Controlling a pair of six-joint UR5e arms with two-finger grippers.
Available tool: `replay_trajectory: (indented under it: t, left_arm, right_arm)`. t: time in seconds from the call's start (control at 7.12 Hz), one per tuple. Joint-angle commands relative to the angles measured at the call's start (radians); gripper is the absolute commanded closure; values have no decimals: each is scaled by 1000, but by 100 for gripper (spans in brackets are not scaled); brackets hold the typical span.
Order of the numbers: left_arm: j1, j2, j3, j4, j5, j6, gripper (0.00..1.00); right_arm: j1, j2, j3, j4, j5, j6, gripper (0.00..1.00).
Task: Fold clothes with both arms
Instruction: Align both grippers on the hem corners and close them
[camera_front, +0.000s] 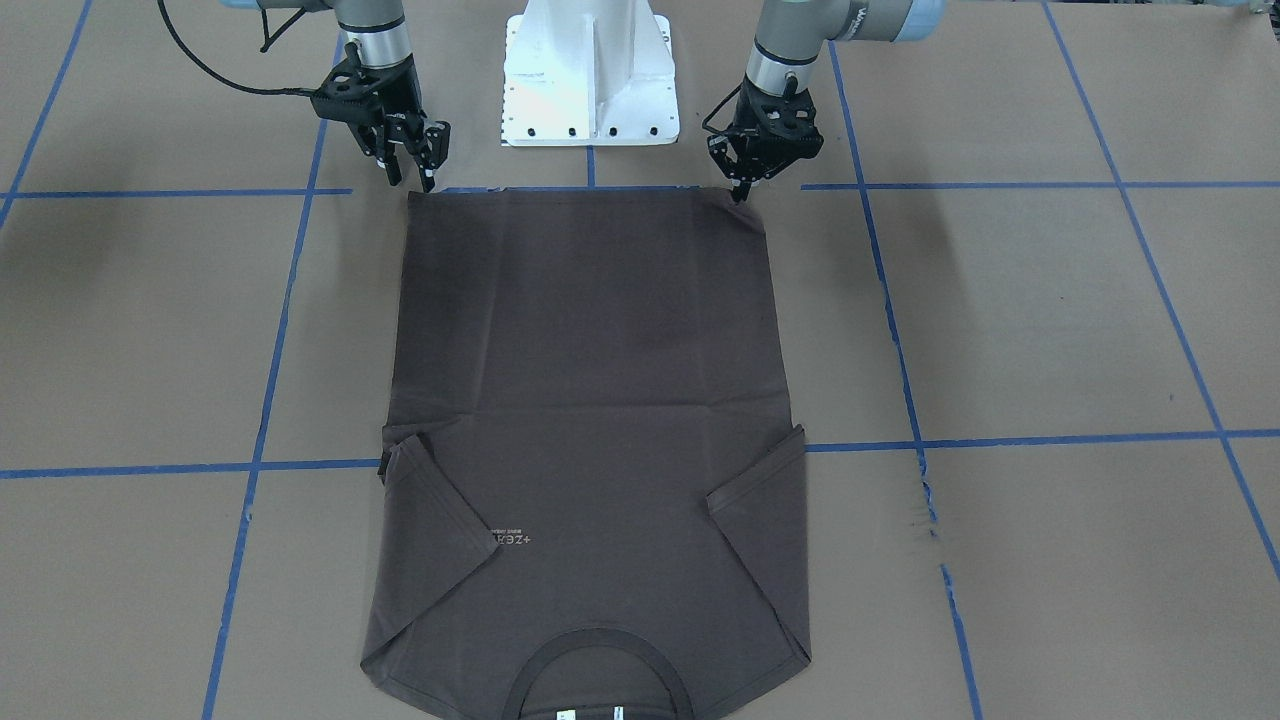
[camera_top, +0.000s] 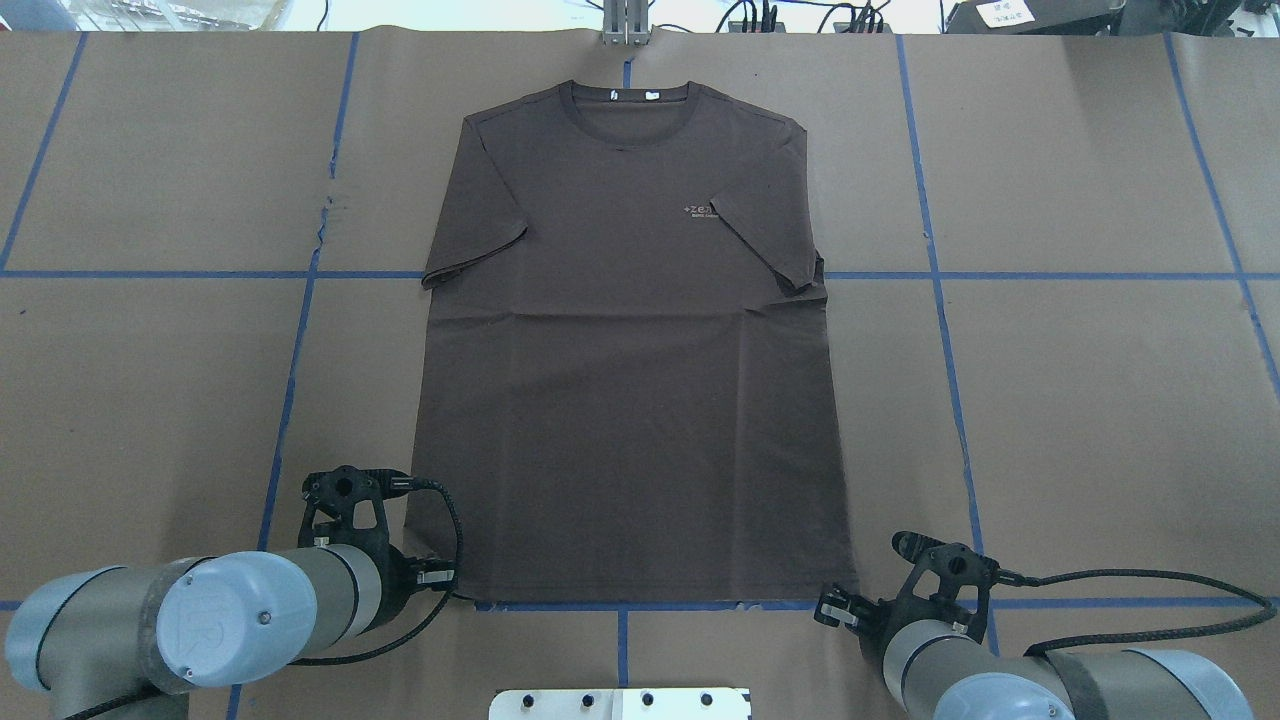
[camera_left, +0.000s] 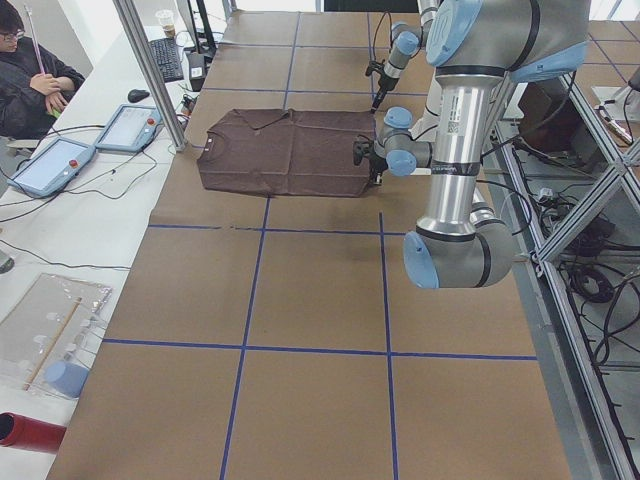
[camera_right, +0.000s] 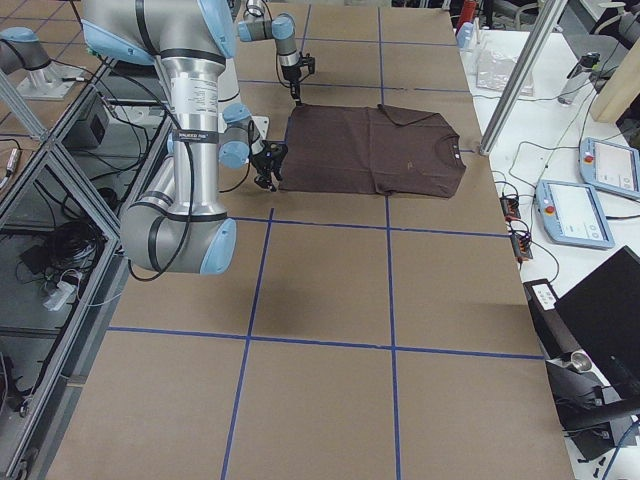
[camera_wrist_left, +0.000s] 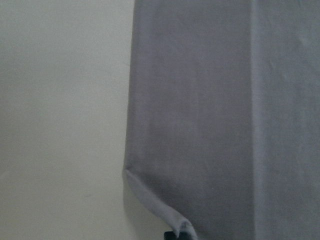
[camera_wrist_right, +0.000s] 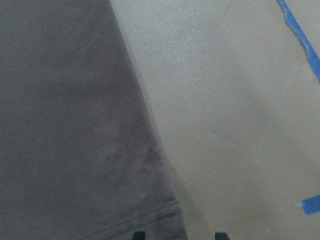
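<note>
Left fingers (camera_front: 742, 186) pinch the T-shirt (camera_front: 590, 330) at one hem corner — right fingers (camera_front: 429, 172) gape over the other.

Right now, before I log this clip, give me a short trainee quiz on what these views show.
1. True or false: both sleeves of the T-shirt are folded in over its body.
2. The fingers of the right gripper are: A open, B shut on the hem, C out of view.
3. What does the left gripper pinch?
Key: 1 true; 2 A; 3 the hem corner on the robot's left.
</note>
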Motion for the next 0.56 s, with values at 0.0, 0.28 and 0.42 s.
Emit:
replay_trajectory:
  t: [0.0, 0.28, 0.42]
  left_arm:
    - [-3, 0, 0, 0, 1, 1, 100]
    - [-7, 0, -3, 0, -1, 1, 100]
    - [-9, 0, -3, 2, 1, 1, 100]
  right_arm:
    - [1, 0, -10, 0, -12, 0, 46]
    - [5, 2, -16, 0, -23, -2, 53]
    - [7, 2, -16, 0, -23, -2, 53]
